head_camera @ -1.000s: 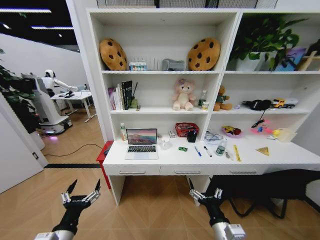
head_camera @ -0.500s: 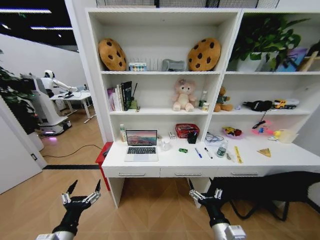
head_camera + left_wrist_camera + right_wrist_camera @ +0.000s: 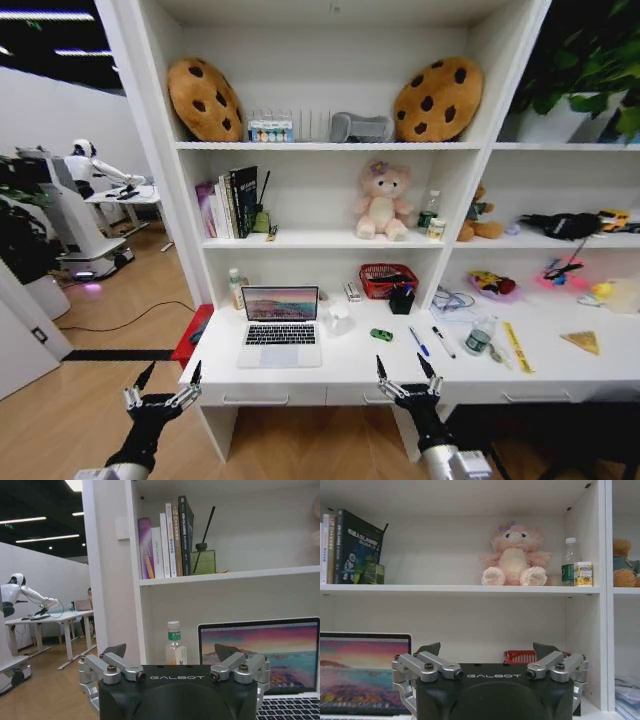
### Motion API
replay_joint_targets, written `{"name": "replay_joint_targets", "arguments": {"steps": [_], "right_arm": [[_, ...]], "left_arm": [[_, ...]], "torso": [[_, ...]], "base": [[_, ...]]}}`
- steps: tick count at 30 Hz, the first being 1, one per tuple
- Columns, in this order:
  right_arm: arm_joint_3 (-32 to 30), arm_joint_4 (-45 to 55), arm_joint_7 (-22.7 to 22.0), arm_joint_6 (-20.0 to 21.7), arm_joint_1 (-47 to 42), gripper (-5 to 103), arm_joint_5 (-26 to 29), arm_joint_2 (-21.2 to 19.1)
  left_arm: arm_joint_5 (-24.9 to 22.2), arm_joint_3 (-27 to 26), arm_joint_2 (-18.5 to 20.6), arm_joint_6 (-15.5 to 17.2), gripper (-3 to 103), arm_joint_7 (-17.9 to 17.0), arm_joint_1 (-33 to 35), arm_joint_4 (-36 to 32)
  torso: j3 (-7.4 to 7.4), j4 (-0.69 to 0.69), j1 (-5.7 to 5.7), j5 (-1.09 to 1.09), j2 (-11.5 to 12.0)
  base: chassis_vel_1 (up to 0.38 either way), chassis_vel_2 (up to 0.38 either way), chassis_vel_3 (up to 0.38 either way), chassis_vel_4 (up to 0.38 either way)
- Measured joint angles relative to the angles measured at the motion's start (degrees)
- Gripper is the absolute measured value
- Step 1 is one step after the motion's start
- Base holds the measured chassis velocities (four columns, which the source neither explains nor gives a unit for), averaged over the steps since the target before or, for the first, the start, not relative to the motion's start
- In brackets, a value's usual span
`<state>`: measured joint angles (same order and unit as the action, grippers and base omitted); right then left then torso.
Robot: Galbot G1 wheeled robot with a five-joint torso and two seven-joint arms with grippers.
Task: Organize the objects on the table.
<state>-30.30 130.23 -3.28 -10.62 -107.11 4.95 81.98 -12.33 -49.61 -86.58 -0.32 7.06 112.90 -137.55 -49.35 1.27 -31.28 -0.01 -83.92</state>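
Observation:
The long white table [image 3: 350, 368] carries an open silver laptop [image 3: 280, 326], a tiny green toy car [image 3: 381, 335], a blue pen [image 3: 419, 342], a black pen [image 3: 443, 342] and a small clear bottle [image 3: 479, 337]. My left gripper [image 3: 170, 372] hangs open above table height, to the left of the table's front left corner, holding nothing. My right gripper [image 3: 404, 365] is open higher than the front edge, just short of the car and pens. In the left wrist view the left gripper [image 3: 171, 652] faces the laptop [image 3: 260, 650]. In the right wrist view the right gripper [image 3: 487, 650] faces the shelf wall, with the laptop [image 3: 365, 675] off to one side.
Shelves rise from the table's back, with a red basket [image 3: 387, 280], a black holder [image 3: 402, 298] and a labelled bottle [image 3: 237, 288] under the lowest one. A yellow ruler [image 3: 517, 347] lies on the right. A red box [image 3: 190, 342] stands on the floor at left.
The whole head view has shifted and the table and shelves look larger, so the camera has moved closer. Both grippers stay open and have hardly moved.

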Motion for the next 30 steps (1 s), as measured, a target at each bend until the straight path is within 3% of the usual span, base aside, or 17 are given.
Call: {"name": "replay_joint_targets", "arguments": {"steps": [7, 10, 15, 16, 21, 22, 23, 25, 26, 27, 28, 29, 30], "right_arm": [[-0.37, 0.79, -0.47, -0.34, -0.43, 100, -0.4, -0.8], [-1.43, 0.92, -0.99, 0.07, -0.13, 100, -0.48, -2.04], [-4.44, 0.69, -2.51, 0.73, 0.81, 100, 1.33, -3.83], [-4.44, 0.69, -2.51, 0.73, 0.81, 100, 1.33, -3.83], [-6.01, 0.01, -2.95, 0.69, 1.18, 100, 2.14, -4.21], [-6.57, -0.44, -3.38, 0.18, 1.41, 100, 2.31, -4.32], [-6.9, -0.61, -3.52, -0.06, 1.46, 100, 2.45, -4.33], [-8.25, -1.29, -3.65, -0.72, 1.52, 100, 2.75, -4.23], [-8.25, -1.29, -3.65, -0.72, 1.52, 100, 2.75, -4.23], [-8.92, -1.79, -3.62, -1.12, 1.49, 100, 2.74, -4.14], [-10.47, -2.82, -2.93, -1.86, 1.26, 100, 2.77, -3.88], [-10.47, -2.82, -2.93, -1.86, 1.26, 100, 2.77, -3.88], [-11.75, -3.64, -2.36, -2.25, 1.0, 100, 2.92, -3.59]], "left_arm": [[-0.42, -0.33, 1.43, -0.25, 97, 0.0, -0.29, 1.02], [-0.75, -0.84, 3.22, -0.24, 97, 0.05, -0.69, 1.46], [-5.04, -4.24, 11.26, -0.2, 94, 0.84, -2.24, 3.69], [-5.04, -4.24, 11.26, -0.2, 94, 0.84, -2.24, 3.69], [-7.88, -5.28, 16.92, 0.62, 78, 0.69, -3.93, 5.32], [-8.94, -5.5, 20.23, 0.97, 68, 0.37, -5.21, 6.67], [-9.41, -5.5, 21.9, 1.1, 68, 0.28, -5.87, 7.48], [-11.59, -5.46, 28.31, 1.74, 57, 0.17, -8.63, 10.79], [-11.59, -5.46, 28.31, 1.74, 57, 0.17, -8.63, 10.79], [-12.62, -5.42, 31.55, 2.05, 51, 0.23, -9.94, 12.38], [-13.75, -5.01, 39.33, 2.13, 45, 0.85, -14.6, 16.56], [-13.75, -5.01, 39.33, 2.13, 45, 0.85, -14.6, 16.56], [-14.33, -3.77, 45.38, 1.98, 40, 1.94, -18.53, 19.98]], "torso": [[-0.01, 0.03, -0.06, -0.02, 0.02], [-0.02, -0.02, -0.06, 0.02, 0.03], [0.03, 0.01, 0.09, 0.0, -0.04], [0.03, 0.01, 0.09, 0.0, -0.04], [0.03, 0.0, 0.1, -0.01, -0.05], [0.04, 0.01, 0.1, 0.02, -0.05], [0.03, 0.01, 0.09, 0.0, -0.05], [0.01, 0.0, 0.04, -0.01, -0.02], [0.01, 0.0, 0.04, -0.01, -0.02], [0.0, -0.03, 0.02, -0.02, -0.01], [0.0, 0.01, 0.01, -0.01, -0.01], [0.0, 0.01, 0.01, -0.01, -0.01], [0.0, 0.03, 0.0, 0.0, -0.01]], "base": [[-0.264, 0.278, 0.246, -0.247], [-0.078, 0.12, 0.004, -0.041], [0.028, -0.049, -0.035, 0.049], [0.061, -0.13, -0.104, 0.07], [0.057, -0.052, -0.059, 0.041], [0.0, 0.0, 0.0, 0.0], [0.0, 0.0, 0.0, 0.0], [0.0, 0.0, 0.0, 0.0], [0.0, 0.0, 0.0, 0.0], [0.0, 0.0, 0.0, 0.0], [0.0, 0.0, 0.0, 0.0], [0.0, 0.0, 0.0, 0.0], [0.0, 0.0, 0.0, 0.0]]}}
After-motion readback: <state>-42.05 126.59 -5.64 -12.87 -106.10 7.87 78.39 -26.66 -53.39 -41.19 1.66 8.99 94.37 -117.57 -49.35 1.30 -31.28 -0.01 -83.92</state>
